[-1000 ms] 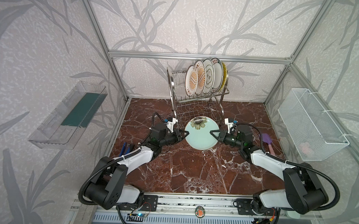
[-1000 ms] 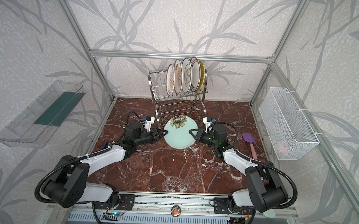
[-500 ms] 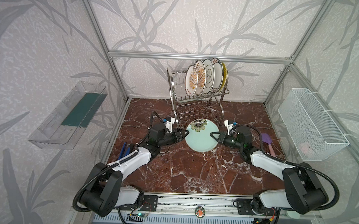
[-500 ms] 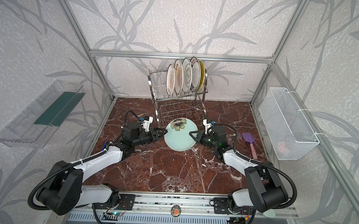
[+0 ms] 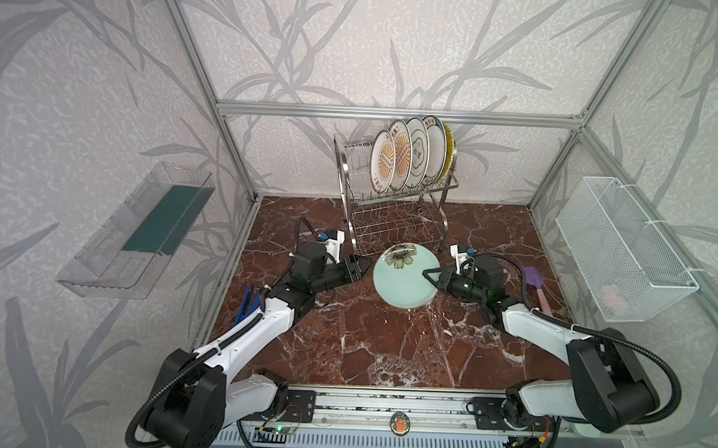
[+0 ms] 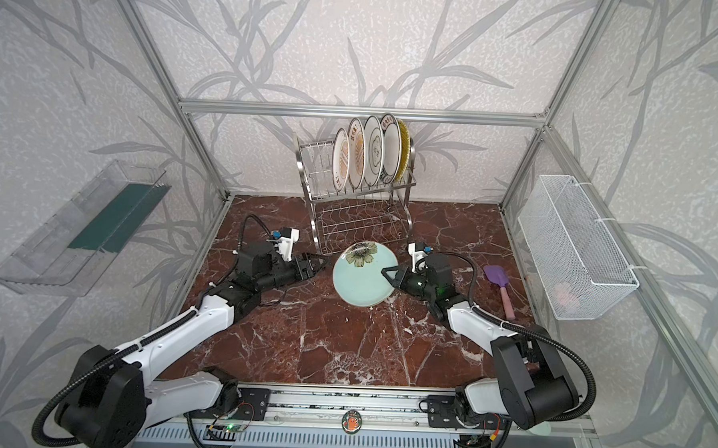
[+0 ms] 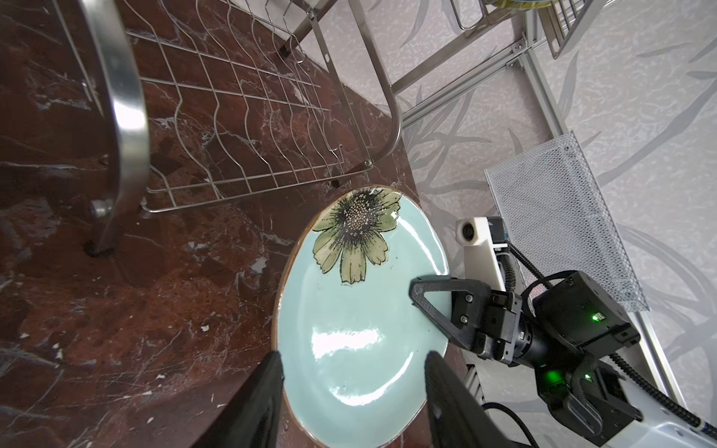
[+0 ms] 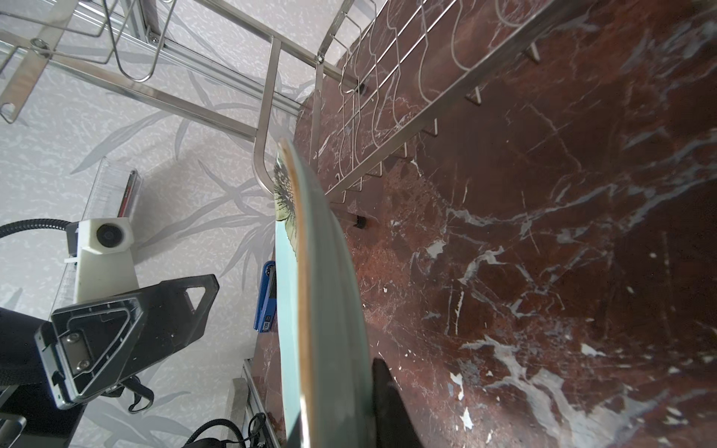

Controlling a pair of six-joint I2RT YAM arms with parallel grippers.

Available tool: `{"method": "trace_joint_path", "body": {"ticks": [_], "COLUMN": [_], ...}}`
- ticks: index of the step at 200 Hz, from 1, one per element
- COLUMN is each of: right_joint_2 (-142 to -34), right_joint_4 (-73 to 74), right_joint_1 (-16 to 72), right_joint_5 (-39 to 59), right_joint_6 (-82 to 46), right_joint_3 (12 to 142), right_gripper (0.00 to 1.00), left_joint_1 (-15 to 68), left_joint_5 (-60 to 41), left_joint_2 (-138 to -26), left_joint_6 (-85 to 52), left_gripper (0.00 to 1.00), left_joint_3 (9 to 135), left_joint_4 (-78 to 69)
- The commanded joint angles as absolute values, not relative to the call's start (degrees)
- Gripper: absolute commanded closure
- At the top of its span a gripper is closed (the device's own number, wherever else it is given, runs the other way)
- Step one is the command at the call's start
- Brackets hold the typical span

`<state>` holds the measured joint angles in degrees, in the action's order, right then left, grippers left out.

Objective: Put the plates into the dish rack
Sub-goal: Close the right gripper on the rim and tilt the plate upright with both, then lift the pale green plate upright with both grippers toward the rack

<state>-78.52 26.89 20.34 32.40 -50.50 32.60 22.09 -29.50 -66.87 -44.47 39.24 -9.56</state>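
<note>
Since a second ago the left pincer (image 5: 357, 270) has let go of the pale celadon plate (image 5: 402, 287). Its fingers now stand apart, just off the plate's left rim. The right wrist view shows a clear gap between them and the plate.

A red-brown marble tabletop (image 5: 385, 342) fills the floor of the cell. At its back stands the dish rack (image 5: 408, 192). Five plates (image 5: 406, 156) stand upright in a row between the prongs of its top tier, toward the right end. The two with orange sunbursts are on the left of the row and the yellow one on the far right. The rack's lower tier holds nothing.

A white mesh basket (image 5: 622, 261) hangs on the right wall and a clear plastic tray (image 5: 140, 232) on the left wall.

The celadon plate is in front of the rack, between the two arms, tilted, with its flower end toward the lower tier. The right pincer (image 5: 426, 274) is clamped on its right rim and is alone in carrying it. One finger lies on the plate's upper face and the other is beneath.

A purple spatula (image 5: 533, 282) lies on the tabletop beside the right arm. A blue tool (image 5: 245, 307) lies at the tabletop's left edge.
</note>
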Motion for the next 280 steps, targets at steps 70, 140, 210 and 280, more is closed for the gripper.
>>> {"method": "trace_joint_path", "body": {"ticks": [70, 140, 210, 280], "right_joint_2": [-72.25, -67.81, -66.62, -65.74], "right_joint_4": [28.92, 21.98, 21.46, 19.17], "right_joint_1": [20.48, 21.34, 21.58, 22.37], "right_joint_5": [34.14, 35.43, 38.60, 39.46], "right_joint_6": [-49.13, -44.31, -41.81, -37.55], "right_joint_3": [35.73, 40.13, 43.81, 49.74], "right_gripper": [1.00, 1.00, 1.00, 1.00], "left_joint_1": [21.98, 20.15, 19.25, 18.63], "left_joint_5": [-27.40, -29.09, -28.11, -24.69], "left_joint_2": [-62.85, -63.28, -65.70, -63.76], "left_joint_6": [-32.98, -28.46, -21.46, -16.63], "left_gripper": [0.42, 0.41, 0.39, 0.39], "left_joint_3": [51.55, 59.46, 66.83, 65.19], "left_joint_4": [7.38, 12.34, 19.73, 19.51]}}
